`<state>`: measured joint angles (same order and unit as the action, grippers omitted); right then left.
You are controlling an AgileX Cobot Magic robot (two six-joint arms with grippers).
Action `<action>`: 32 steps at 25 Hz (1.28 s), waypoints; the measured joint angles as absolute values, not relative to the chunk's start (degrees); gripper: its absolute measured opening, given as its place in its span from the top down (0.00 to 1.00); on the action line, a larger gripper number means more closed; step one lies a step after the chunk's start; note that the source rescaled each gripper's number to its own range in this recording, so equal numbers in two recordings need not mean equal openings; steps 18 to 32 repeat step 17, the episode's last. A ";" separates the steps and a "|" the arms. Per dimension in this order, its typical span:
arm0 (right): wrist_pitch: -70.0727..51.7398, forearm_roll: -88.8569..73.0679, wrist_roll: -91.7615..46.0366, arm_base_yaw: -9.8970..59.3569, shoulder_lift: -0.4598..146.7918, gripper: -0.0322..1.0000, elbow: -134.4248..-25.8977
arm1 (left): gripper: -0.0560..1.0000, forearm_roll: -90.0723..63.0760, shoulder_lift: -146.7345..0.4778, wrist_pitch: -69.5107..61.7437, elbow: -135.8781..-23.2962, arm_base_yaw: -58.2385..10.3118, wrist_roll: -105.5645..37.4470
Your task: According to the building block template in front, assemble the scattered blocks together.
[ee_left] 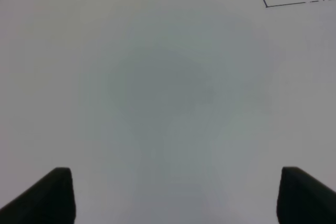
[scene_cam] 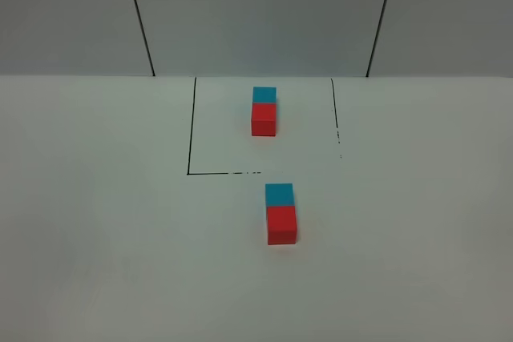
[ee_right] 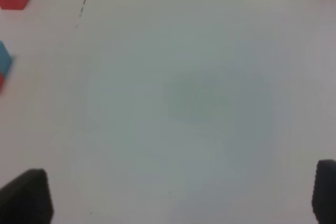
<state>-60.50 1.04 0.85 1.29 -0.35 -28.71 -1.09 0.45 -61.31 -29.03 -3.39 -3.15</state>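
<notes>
Exterior high view: the loose blue cube (scene_cam: 279,195) and red cube (scene_cam: 282,224) are seen joined, just outside the outlined template (scene_cam: 264,111), matching it. Assembly is judged complete. Left gripper (ee_left: 173,195) and right gripper (ee_right: 181,195) are spread apart, empty.

No text, label, brand, number or sign can be read in any view. The cubes (scene_cam: 281,214) are plain, and the surface (scene_cam: 96,222) bears only a thin black drawn outline (scene_cam: 191,130), which forms no letters or figures.
</notes>
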 joint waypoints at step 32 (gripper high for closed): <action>-60.50 0.00 0.85 1.29 -0.35 0.00 -28.71 | 0.30 -1.09 0.45 -61.31 -29.03 -3.39 -3.15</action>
